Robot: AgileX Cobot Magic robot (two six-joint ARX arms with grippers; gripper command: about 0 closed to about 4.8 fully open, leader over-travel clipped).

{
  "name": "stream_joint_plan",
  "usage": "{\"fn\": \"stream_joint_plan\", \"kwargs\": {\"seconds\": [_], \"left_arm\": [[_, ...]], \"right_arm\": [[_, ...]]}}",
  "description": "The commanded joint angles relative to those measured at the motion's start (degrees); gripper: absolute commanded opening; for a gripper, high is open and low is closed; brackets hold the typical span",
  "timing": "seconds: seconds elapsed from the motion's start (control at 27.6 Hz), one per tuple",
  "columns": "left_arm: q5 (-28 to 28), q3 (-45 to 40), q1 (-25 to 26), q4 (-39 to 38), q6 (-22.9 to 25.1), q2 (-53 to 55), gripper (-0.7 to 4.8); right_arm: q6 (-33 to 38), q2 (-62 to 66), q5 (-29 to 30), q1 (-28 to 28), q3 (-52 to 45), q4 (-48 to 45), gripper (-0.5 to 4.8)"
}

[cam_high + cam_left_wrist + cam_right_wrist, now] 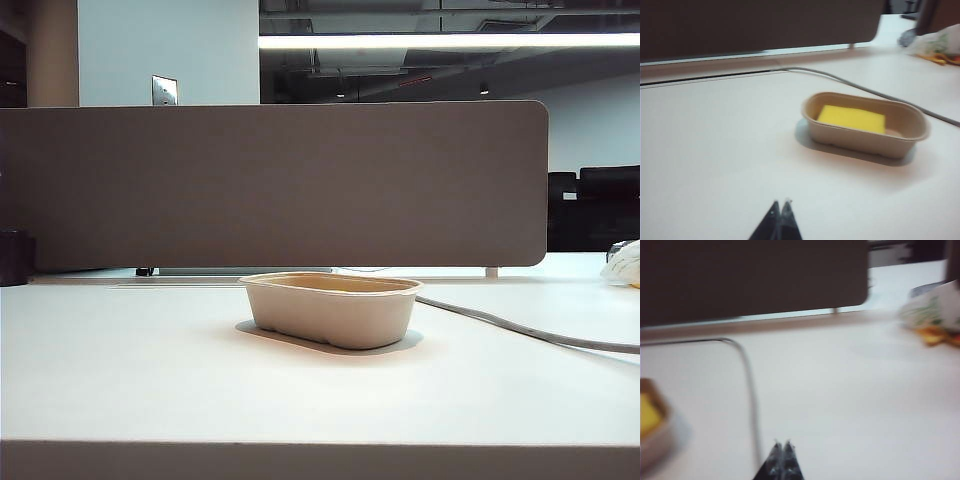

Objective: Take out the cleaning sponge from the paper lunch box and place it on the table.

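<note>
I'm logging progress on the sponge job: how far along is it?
Nothing looks done yet: the cleaning sponge lies inside the paper lunch box on the table. Nothing is in hand: the left end effector and right end effector are both shut, empty, away from the box. Reaching, gripping, lifting out and placing all remain.

- The sponge, bright yellow, lies flat inside the box, toward its 9 o'clock end.
- The box, a beige oblong paper tray with rolled rim, stands upright at the table's centre.
</note>
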State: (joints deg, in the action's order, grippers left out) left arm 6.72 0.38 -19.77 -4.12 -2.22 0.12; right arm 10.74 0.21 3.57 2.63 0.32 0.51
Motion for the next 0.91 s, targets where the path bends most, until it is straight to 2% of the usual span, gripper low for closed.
{"fn": "stream_joint_plan", "kwargs": {"seconds": [0.04,0.22,0.29,0.4,0.54,0.72,0.83,0.91], "left_arm": [[1.5,0.0,-2.2,0.3,0.1,0.3,-0.05],[1.5,0.0,-3.7,0.4,0.1,6.7,-0.05],[1.4,0.0,-3.7,-0.2,0.1,9.0,-0.05],[1.5,0.1,-3.7,-1.9,0.1,9.2,-0.05],[1.5,0.3,-3.7,-2.3,0.1,9.1,-0.05],[1.5,2.4,-3.7,-5.9,0.1,6.7,-0.05],[1.5,4.0,-3.7,-6.1,0.1,6.6,-0.05],[1.5,4.9,-3.8,-6.2,0.1,6.6,-0.05]], "right_arm": [[10.1,0.0,9.6,0.0,1.5,-2.4,-0.09],[17.3,0.0,22.8,0.0,5.5,-1.6,-0.09],[18.3,0.1,23.6,0.0,8.9,1.2,-0.09],[17.5,1.3,21.6,0.0,14.3,6.0,-0.09],[16.2,6.5,21.3,0.0,19.1,7.4,-0.09],[15.4,20.0,31.0,0.0,22.5,7.8,-0.09],[12.2,30.1,36.0,0.1,25.3,7.8,-0.09],[9.0,37.2,37.0,1.4,28.3,7.8,-0.08]]}}
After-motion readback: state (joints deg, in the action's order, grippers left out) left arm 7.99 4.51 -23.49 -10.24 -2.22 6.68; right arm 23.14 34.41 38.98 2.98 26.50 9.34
